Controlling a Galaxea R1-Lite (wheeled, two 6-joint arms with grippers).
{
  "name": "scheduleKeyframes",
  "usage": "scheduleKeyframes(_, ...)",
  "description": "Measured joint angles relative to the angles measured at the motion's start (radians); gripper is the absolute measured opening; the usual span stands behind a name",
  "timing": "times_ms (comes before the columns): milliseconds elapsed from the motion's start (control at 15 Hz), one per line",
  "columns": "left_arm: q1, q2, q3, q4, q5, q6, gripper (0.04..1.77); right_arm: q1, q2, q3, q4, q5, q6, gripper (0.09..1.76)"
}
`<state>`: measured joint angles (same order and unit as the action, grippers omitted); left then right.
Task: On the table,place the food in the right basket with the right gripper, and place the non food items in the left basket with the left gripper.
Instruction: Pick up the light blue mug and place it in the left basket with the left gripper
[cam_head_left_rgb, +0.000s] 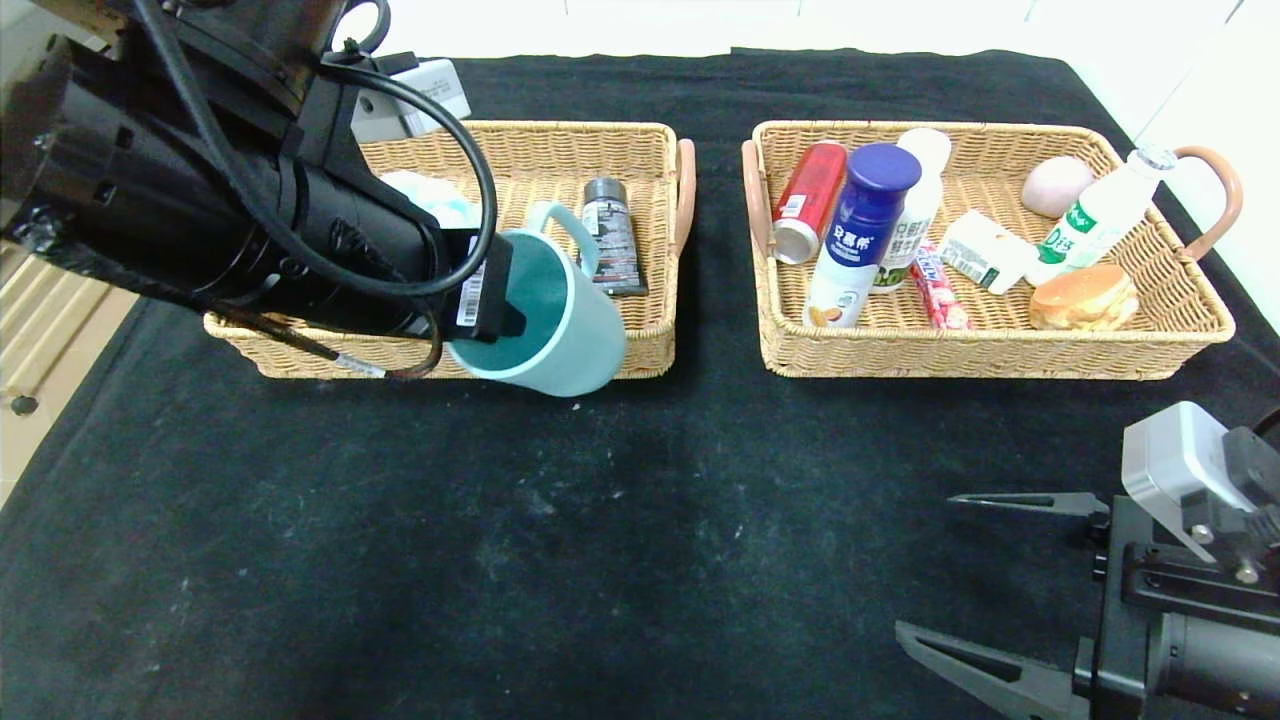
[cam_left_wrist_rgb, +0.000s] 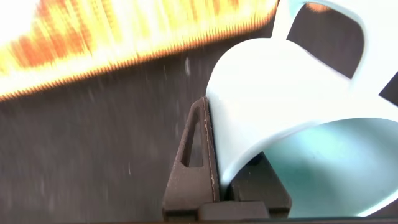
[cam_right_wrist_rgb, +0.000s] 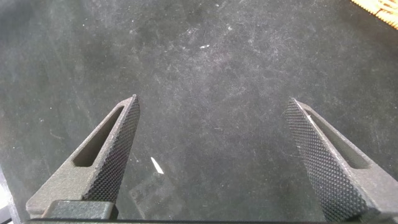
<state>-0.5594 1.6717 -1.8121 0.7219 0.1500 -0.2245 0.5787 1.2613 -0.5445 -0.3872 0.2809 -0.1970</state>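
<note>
One finger (cam_left_wrist_rgb: 189, 155) outside mug (cam_left_wrist_rgb: 292, 93) wall, seen only at left wrist

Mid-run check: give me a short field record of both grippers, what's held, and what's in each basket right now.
left gripper: shut on mug wall, held over front edge of left basket
right gripper: jaws open, empty, over bare table
left basket contents: pouf, dark tube
right basket contents: blue-cap bottle, red can, candy stick, other food
</note>
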Motion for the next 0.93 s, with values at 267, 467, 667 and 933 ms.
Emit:
scheduleKeyframes(267,0.076,0.033,-0.020,-0.148,0.003,0.022,0.18,0.001,0.000,0.000,-0.001,-0.001,-0.001,1.71)
scheduleKeyframes(467,0.110,0.062,-0.017,-0.236,0.004,0.026,0.18,0.001,0.000,0.000,-0.001,0.000,-0.001,1.71)
scheduleKeyframes(667,0.149,0.109,-0.014,-0.364,0.005,0.027,0.18,0.002,0.000,0.002,-0.001,-0.001,-0.001,1.71)
scheduleKeyframes(933,0.183,0.162,-0.007,-0.461,0.007,0.040,0.18,0.002,-0.001,0.002,-0.001,-0.001,-0.001,1.71)
